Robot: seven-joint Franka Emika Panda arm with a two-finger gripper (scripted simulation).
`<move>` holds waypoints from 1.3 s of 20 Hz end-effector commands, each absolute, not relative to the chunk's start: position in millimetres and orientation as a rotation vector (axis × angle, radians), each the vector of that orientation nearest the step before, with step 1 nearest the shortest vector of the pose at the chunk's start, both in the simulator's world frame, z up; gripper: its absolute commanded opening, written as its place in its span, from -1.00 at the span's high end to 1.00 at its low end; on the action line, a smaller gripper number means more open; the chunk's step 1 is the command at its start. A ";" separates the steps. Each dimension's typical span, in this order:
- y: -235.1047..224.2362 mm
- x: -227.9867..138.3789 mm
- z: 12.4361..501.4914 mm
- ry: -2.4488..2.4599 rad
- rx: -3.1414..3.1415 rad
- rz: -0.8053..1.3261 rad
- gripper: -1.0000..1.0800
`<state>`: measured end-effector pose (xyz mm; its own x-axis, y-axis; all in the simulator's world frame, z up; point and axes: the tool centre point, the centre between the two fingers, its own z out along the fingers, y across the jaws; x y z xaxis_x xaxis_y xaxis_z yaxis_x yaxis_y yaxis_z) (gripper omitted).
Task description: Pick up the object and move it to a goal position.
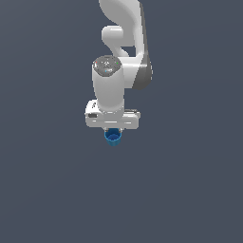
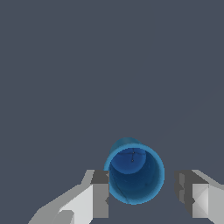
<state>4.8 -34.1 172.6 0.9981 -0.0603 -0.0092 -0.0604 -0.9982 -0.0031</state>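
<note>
The object is a small bright blue cup [image 1: 113, 138], upright with its hollow inside facing up. In the exterior view it sits directly under the white hand of my gripper [image 1: 113, 132], which hides its far part. In the wrist view the cup [image 2: 133, 175] stands between the two fingers of my gripper [image 2: 142, 192]. One finger [image 2: 100, 194] is at the cup's wall; the other finger [image 2: 186, 194] stands a small gap away from it. The jaws are open, wider than the cup.
A plain dark grey floor [image 1: 190, 190] spreads on all sides. The white arm [image 1: 123, 42] rises behind the gripper toward the top of the exterior view. No other object shows.
</note>
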 end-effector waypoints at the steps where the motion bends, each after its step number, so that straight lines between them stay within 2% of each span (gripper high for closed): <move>1: -35.3 4.6 170.1 0.155 -3.126 0.030 -0.23; 26: -47.1 2.3 121.6 1.315 -2.666 0.408 -0.23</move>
